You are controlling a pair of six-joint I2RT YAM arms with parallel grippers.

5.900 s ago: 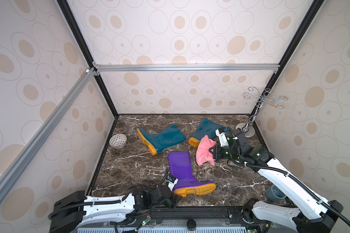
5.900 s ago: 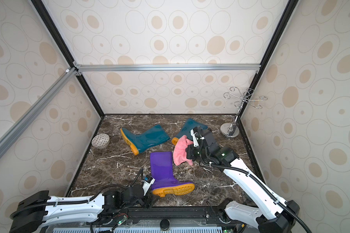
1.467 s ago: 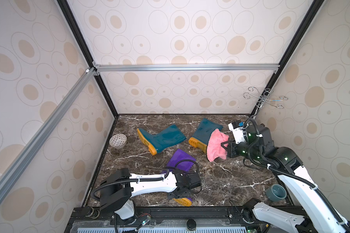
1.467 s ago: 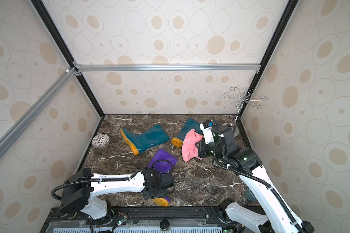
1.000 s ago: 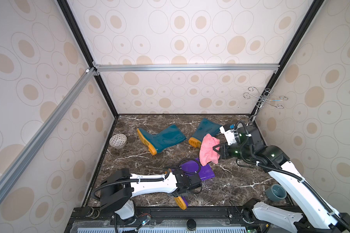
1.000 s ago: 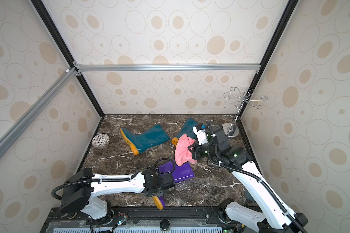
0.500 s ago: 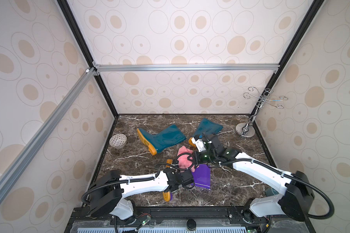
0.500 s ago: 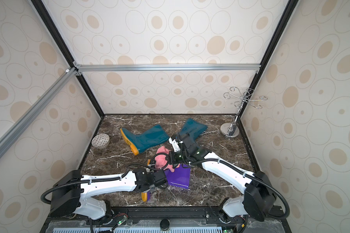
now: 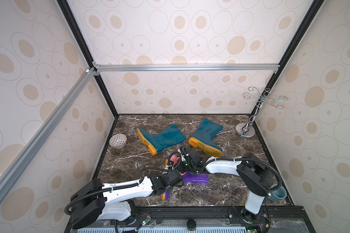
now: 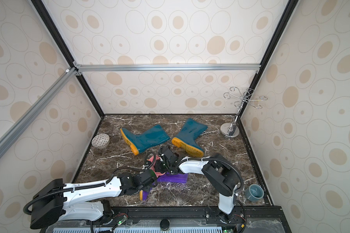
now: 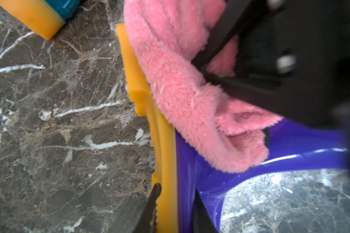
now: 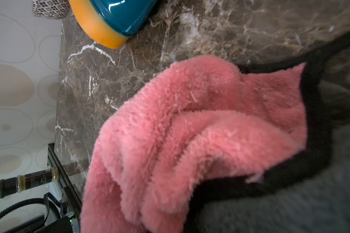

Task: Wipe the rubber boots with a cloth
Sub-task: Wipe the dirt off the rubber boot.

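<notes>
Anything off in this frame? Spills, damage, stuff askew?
No spill or damage visible. All three boots lie on their sides, none upright: two dark teal rubber boots at the back, the purple rubber boot nearer the arms, its yellow sole pinched by the jaws of the left gripper. The fluffy pink cloth is bunched on it.

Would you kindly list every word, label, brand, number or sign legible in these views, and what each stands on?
No text can be read anywhere.
Dark bottle, right wrist view: pale print on its label, too small and blurred to read.
Purple boot and cloth: no lettering shows.
</notes>
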